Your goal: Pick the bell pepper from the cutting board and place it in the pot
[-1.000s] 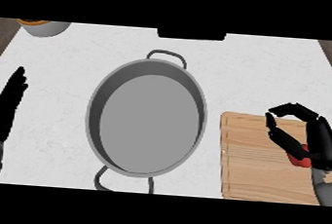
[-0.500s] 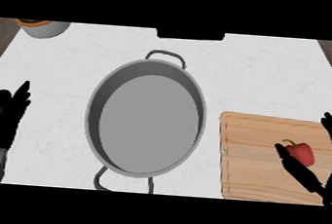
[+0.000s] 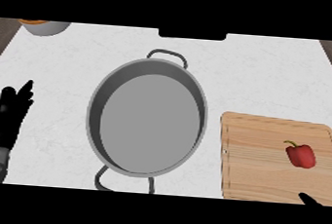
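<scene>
The bell pepper (image 3: 301, 155) is small, glossy red, with a short curved green stem at its upper left. It lies alone on the right half of the wooden cutting board (image 3: 259, 159), with nothing touching it. The board sits on the white tabletop (image 3: 258, 76), just right of the pot (image 3: 148, 120), a wide grey oval pan with a loop handle at its far and near ends and nothing inside.

The left hand (image 3: 6, 120) rests at the view's left edge, fingers straight and pointing up, holding nothing. Of the right hand (image 3: 309, 199) only a black fingertip shows at the board's lower right corner; whether its fingers are spread or curled cannot be told.

A bowl (image 3: 45, 26) stands at the far left corner.
</scene>
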Controlling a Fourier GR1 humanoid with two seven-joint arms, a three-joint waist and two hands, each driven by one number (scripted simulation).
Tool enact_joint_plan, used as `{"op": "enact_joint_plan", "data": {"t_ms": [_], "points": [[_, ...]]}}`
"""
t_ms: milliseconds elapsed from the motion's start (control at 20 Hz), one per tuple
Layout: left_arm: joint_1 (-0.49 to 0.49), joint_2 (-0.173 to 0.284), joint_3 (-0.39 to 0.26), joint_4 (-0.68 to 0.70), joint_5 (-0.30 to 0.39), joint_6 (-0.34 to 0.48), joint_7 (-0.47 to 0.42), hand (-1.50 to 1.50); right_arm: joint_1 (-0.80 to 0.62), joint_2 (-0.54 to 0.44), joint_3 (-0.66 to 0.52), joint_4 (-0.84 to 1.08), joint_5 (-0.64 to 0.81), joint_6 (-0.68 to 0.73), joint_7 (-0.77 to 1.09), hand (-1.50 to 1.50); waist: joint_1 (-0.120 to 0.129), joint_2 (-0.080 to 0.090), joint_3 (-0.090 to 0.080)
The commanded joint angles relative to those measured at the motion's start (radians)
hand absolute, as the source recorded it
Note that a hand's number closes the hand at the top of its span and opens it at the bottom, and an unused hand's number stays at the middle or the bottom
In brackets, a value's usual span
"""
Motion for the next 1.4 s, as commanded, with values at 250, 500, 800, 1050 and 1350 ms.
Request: {"op": "enact_joint_plan", "data": {"t_ms": [250,500,800,1050,1350], "points": [[-0.009,0.013,-0.007,-0.029,-0.005,-0.031,0.006,0.0,0.025,-0.037,0.099,-0.217,0.22,0.511,0.498,-1.5,0.041,0.008,0.001],[-0.001,-0.03,-0.028,-0.048,-0.04,-0.002,0.041,0.0,-0.078,-0.003,0.153,-0.356,0.239,0.772,0.717,-1.5,0.032,0.003,0.006],[0.058,-0.062,0.001,-0.082,-0.072,-0.007,0.028,0.0,-0.101,0.081,0.126,-0.299,0.258,0.794,0.726,-1.5,0.022,0.0,0.007],[-0.05,-0.077,0.046,0.015,-0.091,-0.043,0.035,0.0,-0.217,0.135,0.113,-0.133,0.295,0.796,0.683,-1.5,0.02,0.002,0.007],[-0.016,-0.056,0.094,-0.026,-0.084,-0.097,0.05,0.0,-0.278,0.178,0.057,0.085,0.295,0.713,0.576,-1.5,0.025,0.002,0.008]]}}
